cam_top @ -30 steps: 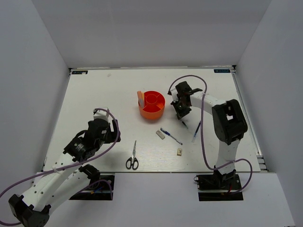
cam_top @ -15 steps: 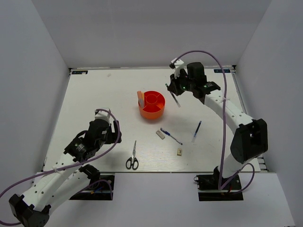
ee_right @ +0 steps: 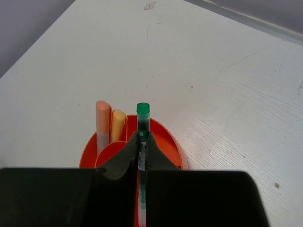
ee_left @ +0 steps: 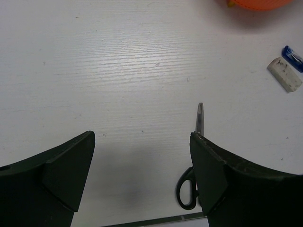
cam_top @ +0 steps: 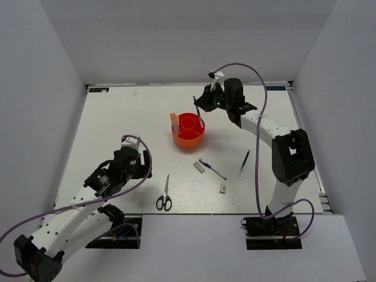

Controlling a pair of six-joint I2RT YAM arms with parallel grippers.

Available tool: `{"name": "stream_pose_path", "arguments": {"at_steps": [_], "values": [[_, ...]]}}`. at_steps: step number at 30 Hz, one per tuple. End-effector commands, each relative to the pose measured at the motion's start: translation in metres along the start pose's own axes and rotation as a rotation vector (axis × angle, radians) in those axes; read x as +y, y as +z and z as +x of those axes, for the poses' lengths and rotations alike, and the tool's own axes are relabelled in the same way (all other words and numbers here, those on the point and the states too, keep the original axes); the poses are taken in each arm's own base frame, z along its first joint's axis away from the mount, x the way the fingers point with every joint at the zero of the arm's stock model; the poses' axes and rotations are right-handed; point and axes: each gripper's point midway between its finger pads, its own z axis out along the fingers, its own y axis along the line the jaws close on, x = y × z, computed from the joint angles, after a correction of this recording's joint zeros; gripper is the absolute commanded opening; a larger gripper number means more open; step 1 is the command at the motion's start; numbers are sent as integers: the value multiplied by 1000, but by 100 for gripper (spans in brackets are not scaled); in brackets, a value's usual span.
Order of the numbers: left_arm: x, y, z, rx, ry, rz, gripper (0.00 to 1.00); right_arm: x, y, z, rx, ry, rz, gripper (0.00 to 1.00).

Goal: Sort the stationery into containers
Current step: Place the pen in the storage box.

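The orange tub [cam_top: 189,138] stands mid-table with two markers [cam_top: 174,121] upright in its left side. My right gripper [cam_top: 204,104] is shut on a green-capped pen [ee_right: 143,115] and holds it upright over the tub [ee_right: 173,143]. Black-handled scissors [cam_top: 165,194] lie near the front edge. My left gripper [cam_top: 143,165] is open and empty just left of them; the scissors' blade [ee_left: 200,118] shows beside its right finger [ee_left: 213,165]. A whitish eraser [cam_top: 200,167], a blue pen [cam_top: 212,170], a dark pen [cam_top: 244,160] and a beige cube [cam_top: 222,188] lie right of the scissors.
An orange marker [ee_right: 102,124] and a yellow marker [ee_right: 118,124] stand in the tub's far left compartment. The eraser [ee_left: 284,74] and blue pen tip [ee_left: 293,55] show at the right edge of the left wrist view. White walls enclose the table.
My right arm lifted a pen from the table right of the tub, swung it up and left, and now holds it over the tub. The left arm shifted slightly.
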Motion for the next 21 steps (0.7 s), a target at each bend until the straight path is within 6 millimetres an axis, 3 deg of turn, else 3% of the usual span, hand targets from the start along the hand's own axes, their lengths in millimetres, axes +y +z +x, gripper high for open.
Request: {"name": "stream_pose_path", "arguments": {"at_steps": [1, 7, 13, 16, 17, 20, 21], "values": [[-1, 1, -3, -12, 5, 4, 91, 1, 6, -32, -133, 24, -15, 0], [1, 2, -1, -2, 8, -2, 91, -7, 21, -7, -112, 50, -11, 0], [0, 3, 0, -1, 11, 0, 91, -14, 18, 22, -92, 26, -6, 0], [0, 3, 0, 0, 8, 0, 91, -10, 13, 34, -83, 20, -20, 10], [0, 3, 0, 0, 13, 1, 91, -9, 12, 34, -84, 18, -23, 28], [-2, 2, -2, -6, 7, 9, 91, -5, 5, 33, -85, 4, -34, 50], [-1, 2, -1, -4, 10, 7, 91, -5, 4, 32, -83, 5, -38, 53]]}}
